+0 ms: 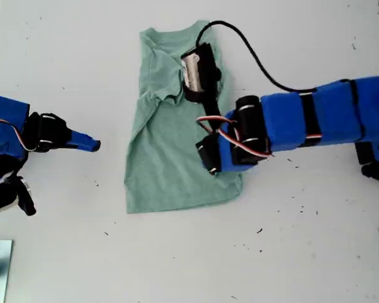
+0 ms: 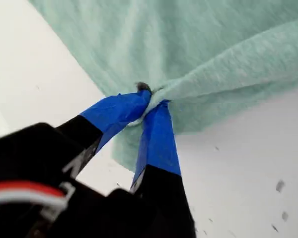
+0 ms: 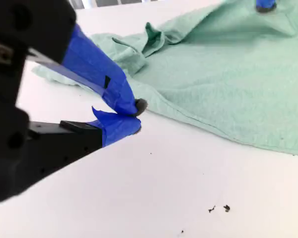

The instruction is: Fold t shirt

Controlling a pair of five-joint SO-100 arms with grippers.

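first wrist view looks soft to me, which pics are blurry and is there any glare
First wrist view: the t shirt is soft, my first gripper pinching it sharper. Second wrist view: my second gripper is fairly crisp, the far cloth hazier. Exterior view: even light, bright white table, no hard glare.

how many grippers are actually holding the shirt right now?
1. My first gripper is pinched shut on a bunched fold of the t shirt. My second gripper sits closed on nothing, over bare table at the exterior view's left, off the cloth.
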